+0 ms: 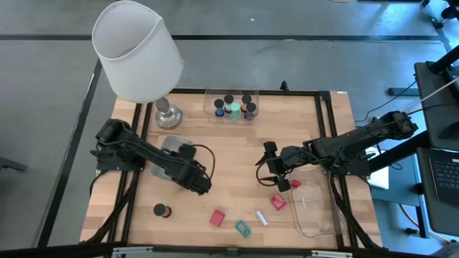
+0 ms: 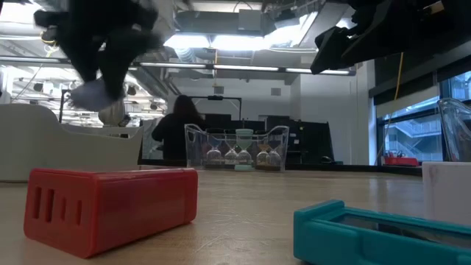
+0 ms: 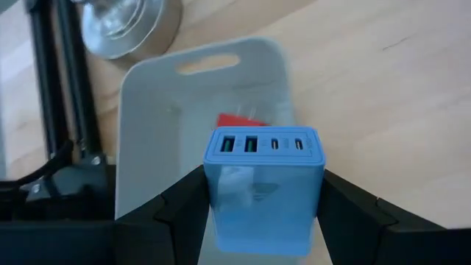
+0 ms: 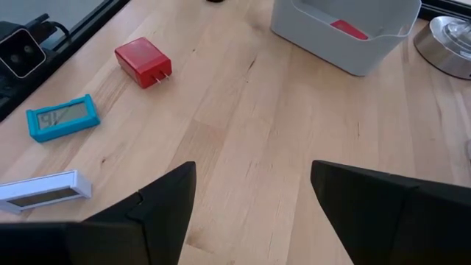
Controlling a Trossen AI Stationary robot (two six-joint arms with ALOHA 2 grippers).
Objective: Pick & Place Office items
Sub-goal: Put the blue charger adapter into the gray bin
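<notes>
My left gripper is shut on a pale-blue charger block, raised over the table near a grey bin that holds a red piece. My right gripper is open and empty, above bare wood at mid-table. Lying flat on the table are a red plug block, a teal clip, a white stick, a pink block and a dark cylinder. More cylinders stand in a clear tray at the far edge. My left gripper pinches the pale-blue charger block between its two fingers, one on each side wall. The face with the ports points up toward the wrist. The block is lifted clear of the table, in front of the grey bin.
A big white-shaded lamp stands on a metal base at the far left. A second clear tray sits at the near right. Bare wood lies between the two grippers. A person sits in the room beyond the table.
</notes>
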